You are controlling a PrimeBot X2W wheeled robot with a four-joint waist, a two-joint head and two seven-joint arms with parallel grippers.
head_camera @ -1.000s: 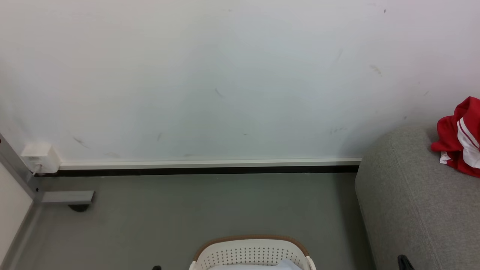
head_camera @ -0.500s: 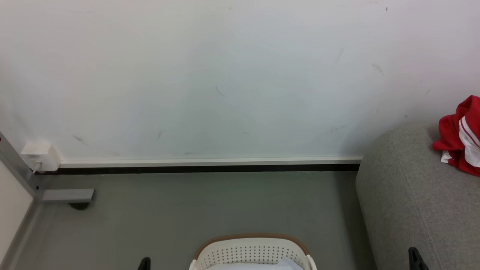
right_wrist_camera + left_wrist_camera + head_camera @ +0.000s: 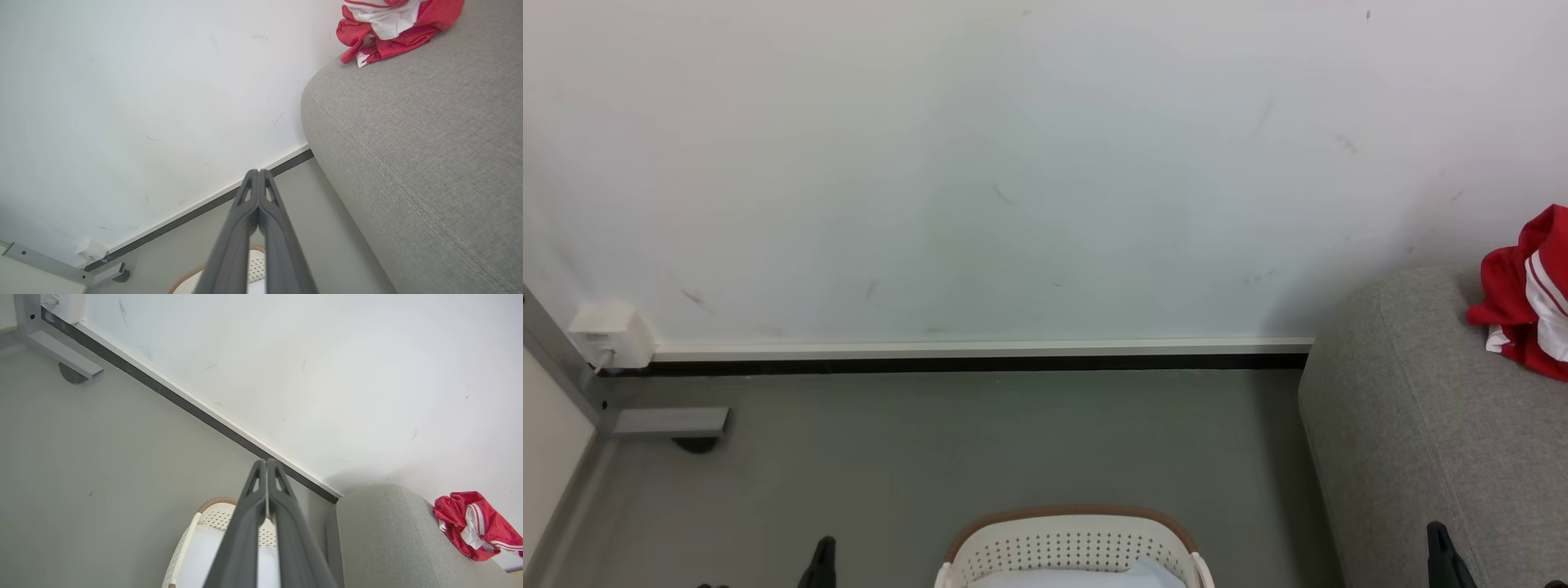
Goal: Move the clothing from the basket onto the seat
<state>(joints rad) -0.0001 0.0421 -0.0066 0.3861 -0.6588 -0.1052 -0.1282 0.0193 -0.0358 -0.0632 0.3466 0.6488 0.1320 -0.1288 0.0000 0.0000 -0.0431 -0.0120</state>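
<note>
A home-like corner staged in a test room: a grey seat (image 3: 1421, 425), a laundry basket (image 3: 1070, 545), a scuffed white wall (image 3: 1013, 163), a bare floor (image 3: 931, 449) and a metal frame foot (image 3: 670, 423).

At the right edge of the head view, the clothing (image 3: 1523, 294) is thin red and white cloth with a slight sheen. The seat (image 3: 1413, 433) under it is a coarse, matt grey weave with a stitched seam. Bottom centre, the basket (image 3: 1070, 549) is smooth white plastic pierced with holes; its brown rim looks braided (material unclear). The wall (image 3: 1013, 163) is matt white and scuffed, the floor (image 3: 931, 457) smooth matt grey. The bar (image 3: 670, 422) at lower left is dull metal. The left gripper (image 3: 266, 462) and right gripper (image 3: 258, 171) have matt dark grey jaws.
</note>
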